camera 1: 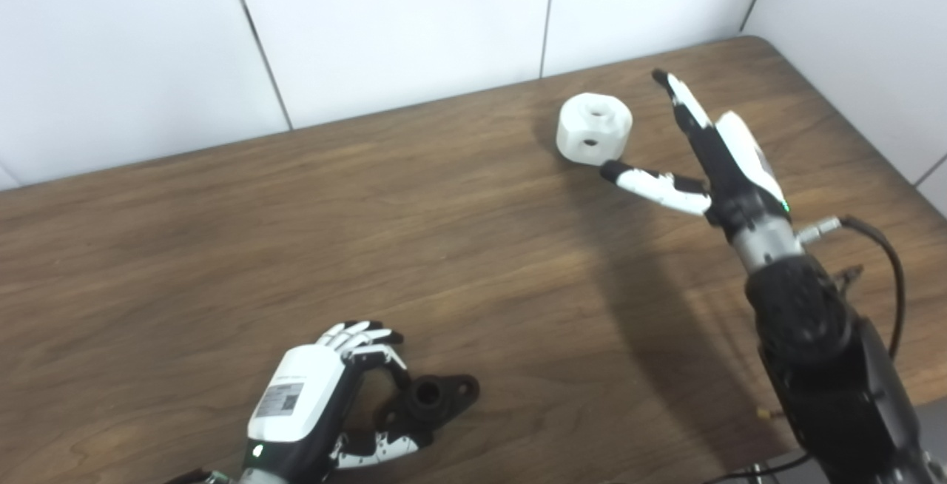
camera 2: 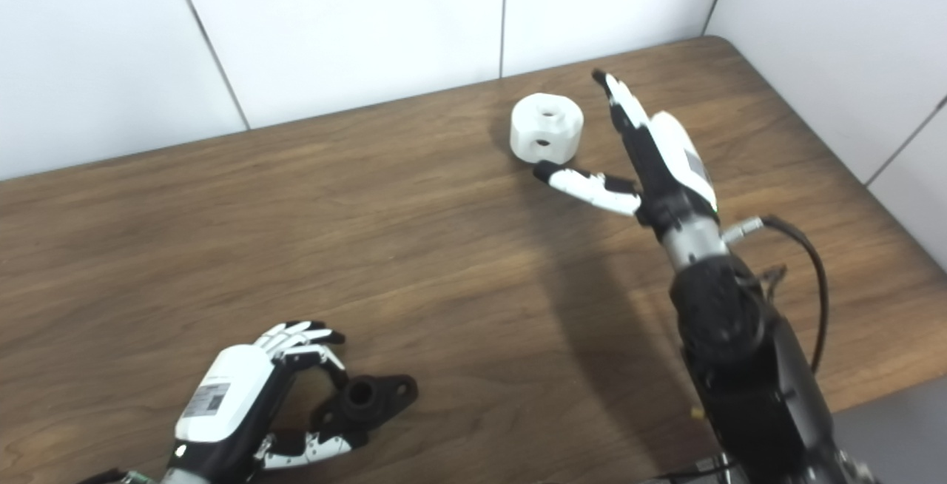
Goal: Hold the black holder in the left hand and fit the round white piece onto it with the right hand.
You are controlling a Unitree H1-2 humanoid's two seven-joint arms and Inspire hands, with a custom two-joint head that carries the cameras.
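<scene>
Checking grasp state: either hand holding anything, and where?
Left hand curls around the black holder at its near end, still on the table. Right hand open, holding nothing.

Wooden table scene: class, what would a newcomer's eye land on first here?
The round white plastic piece stands out at the far side of the brown wooden table, with the open right hand just beside it. Near the front edge, the left hand curls around the black plastic holder.

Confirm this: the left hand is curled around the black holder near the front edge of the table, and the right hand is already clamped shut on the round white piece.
Not quite. The right hand is open, fingers spread beside the round white piece, not gripping it, as the left eye view shows. The left hand is indeed curled around the black holder near the front edge.
</scene>
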